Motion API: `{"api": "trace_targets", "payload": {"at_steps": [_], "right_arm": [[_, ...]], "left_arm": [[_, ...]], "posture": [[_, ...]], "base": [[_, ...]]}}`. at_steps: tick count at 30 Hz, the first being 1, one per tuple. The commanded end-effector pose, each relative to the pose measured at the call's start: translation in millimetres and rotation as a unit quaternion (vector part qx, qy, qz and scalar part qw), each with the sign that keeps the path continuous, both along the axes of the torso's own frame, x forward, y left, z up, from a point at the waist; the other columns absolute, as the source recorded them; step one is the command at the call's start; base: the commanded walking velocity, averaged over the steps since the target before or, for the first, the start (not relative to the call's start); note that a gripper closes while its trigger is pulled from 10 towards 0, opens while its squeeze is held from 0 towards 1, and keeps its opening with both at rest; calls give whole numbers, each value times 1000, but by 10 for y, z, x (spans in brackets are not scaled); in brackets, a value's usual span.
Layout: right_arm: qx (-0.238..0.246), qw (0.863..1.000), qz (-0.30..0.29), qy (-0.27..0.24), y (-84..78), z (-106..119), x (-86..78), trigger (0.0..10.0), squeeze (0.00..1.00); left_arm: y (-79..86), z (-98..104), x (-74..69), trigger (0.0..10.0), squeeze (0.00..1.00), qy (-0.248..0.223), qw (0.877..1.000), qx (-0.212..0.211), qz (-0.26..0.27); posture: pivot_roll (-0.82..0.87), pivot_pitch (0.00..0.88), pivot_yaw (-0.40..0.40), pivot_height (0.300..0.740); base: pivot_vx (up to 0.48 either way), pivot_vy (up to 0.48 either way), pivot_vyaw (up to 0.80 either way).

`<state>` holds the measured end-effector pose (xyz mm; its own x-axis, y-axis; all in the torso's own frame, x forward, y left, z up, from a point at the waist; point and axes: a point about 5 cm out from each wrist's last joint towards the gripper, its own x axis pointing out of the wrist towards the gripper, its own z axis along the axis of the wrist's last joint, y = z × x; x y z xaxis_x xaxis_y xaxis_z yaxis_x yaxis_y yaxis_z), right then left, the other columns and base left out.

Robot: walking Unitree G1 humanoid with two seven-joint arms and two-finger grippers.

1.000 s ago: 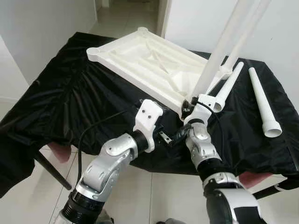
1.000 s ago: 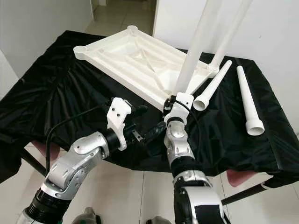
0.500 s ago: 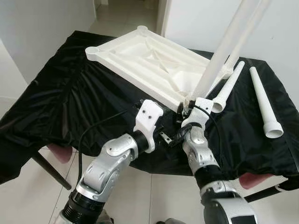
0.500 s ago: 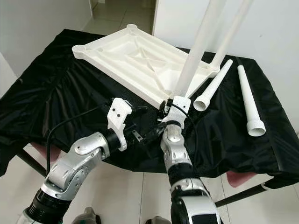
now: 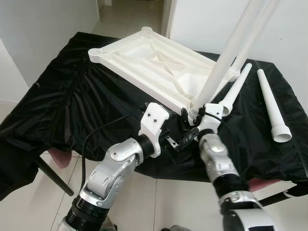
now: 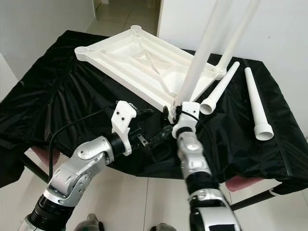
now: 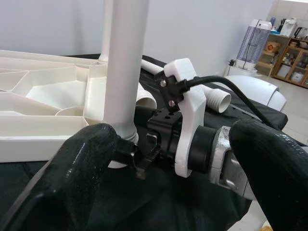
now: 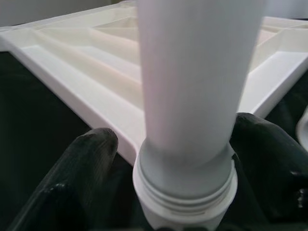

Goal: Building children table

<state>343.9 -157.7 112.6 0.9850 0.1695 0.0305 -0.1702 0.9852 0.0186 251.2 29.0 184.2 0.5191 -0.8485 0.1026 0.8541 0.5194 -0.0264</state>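
Observation:
The white table top (image 5: 144, 57) lies upside down on the black cloth. One white leg (image 5: 255, 33) stands upright at its far right corner. My right gripper (image 5: 195, 115) is open around the base of a second leg (image 5: 226, 57), nearly upright at the near corner. In the right wrist view its fingers (image 8: 82, 173) flank the leg (image 8: 192, 72), whose threaded end (image 8: 185, 187) shows bare. My left gripper (image 5: 185, 137) is open just left of the right wrist, and its fingers (image 7: 82, 178) hold nothing.
Two more white legs (image 5: 236, 89) (image 5: 270, 103) lie on the cloth to the right of the table top. The black cloth (image 5: 72, 96) hangs over the table's front edge. A white wall (image 5: 288, 29) stands close behind, and there is tiled floor (image 5: 159, 202) below.
My right forearm has swung to the right with its fingers open around the leg. The leg's base has shifted slightly toward the near corner. The left arm has barely moved.

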Motion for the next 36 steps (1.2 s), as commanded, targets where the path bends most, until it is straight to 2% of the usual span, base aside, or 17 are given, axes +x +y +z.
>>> {"api": "trace_targets", "payload": {"at_steps": [1,5,7,10,14,21,34,35,36], "right_arm": [[-2,1000,19,-2,-52,16,25,10000,0],[-8,1000,27,-1,-90,25,35,10000,0],[-32,997,71,-4,-229,108,100,10000,0],[-45,994,103,-8,-343,192,151,10000,0],[-45,988,146,-4,-372,238,183,10000,0],[-42,981,188,22,-407,249,226,10000,0],[-40,982,178,40,-439,233,266,9725,0],[-38,983,176,44,-439,225,269,8510,0],[-38,983,176,44,-439,225,269,8510,0]], "left_arm": [[-17,-7,3,10000,0,-2,1000,5,-1],[-16,-8,6,10000,0,-2,1000,5,-1],[-7,1,19,10000,0,-6,1000,6,2],[-2,10,31,10000,0,-8,1000,6,4],[7,16,39,10000,0,-9,1000,7,7],[29,26,48,10000,0,-11,1000,8,13],[36,31,47,10000,0,-11,1000,8,15],[37,32,46,10000,0,-11,1000,8,15],[37,32,46,10000,0,-11,1000,8,15]], "posture": [[109,0,-83,740],[109,0,-83,740],[113,0,-83,740],[114,0,-83,740],[120,0,-81,740],[128,0,-80,740],[135,0,-78,740],[135,1,-78,740],[135,1,-78,740]], "base": [[0,0,0],[0,0,0],[0,0,0],[0,0,0],[0,0,0],[0,0,0],[0,0,0],[0,0,0],[0,0,0]]}}
